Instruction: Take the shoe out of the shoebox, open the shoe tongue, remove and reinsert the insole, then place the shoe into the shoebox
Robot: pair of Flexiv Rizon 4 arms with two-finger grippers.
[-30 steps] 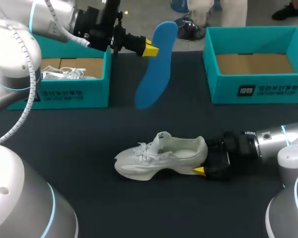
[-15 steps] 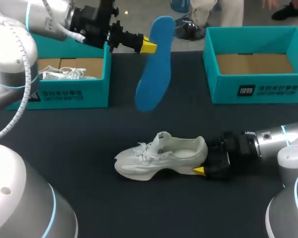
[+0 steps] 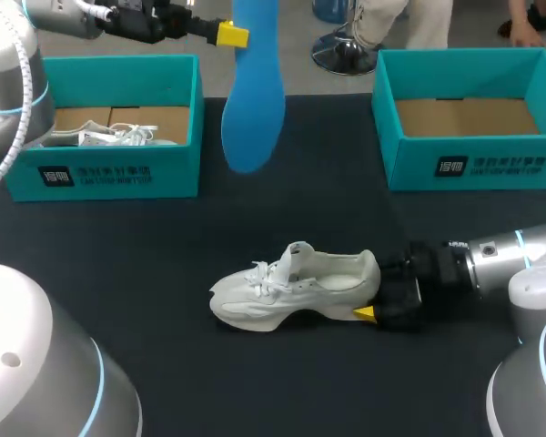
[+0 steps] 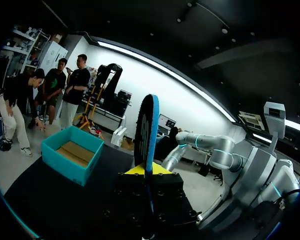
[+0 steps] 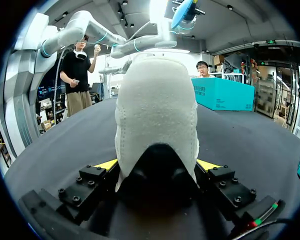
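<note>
Left tool (image 3: 232, 35), raised high on its arm, pinches 1 end of the long blue foam insole (image 3: 253, 100), which dangles over the dark worktop (image 3: 164, 246); held so thinly, it could swing or slip during reinsertion. Right tool (image 3: 371, 296), low and level, is clamped on the heel of the white lace-up shoe (image 3: 291, 289).

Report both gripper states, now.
Left gripper: shut on the blue insole.
Right gripper: shut on the white shoe, at its heel.

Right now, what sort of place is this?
Probably a robot test bench: the left gripper holds an insole, the right gripper grips a shoe, on a table with two shoeboxes.
</note>
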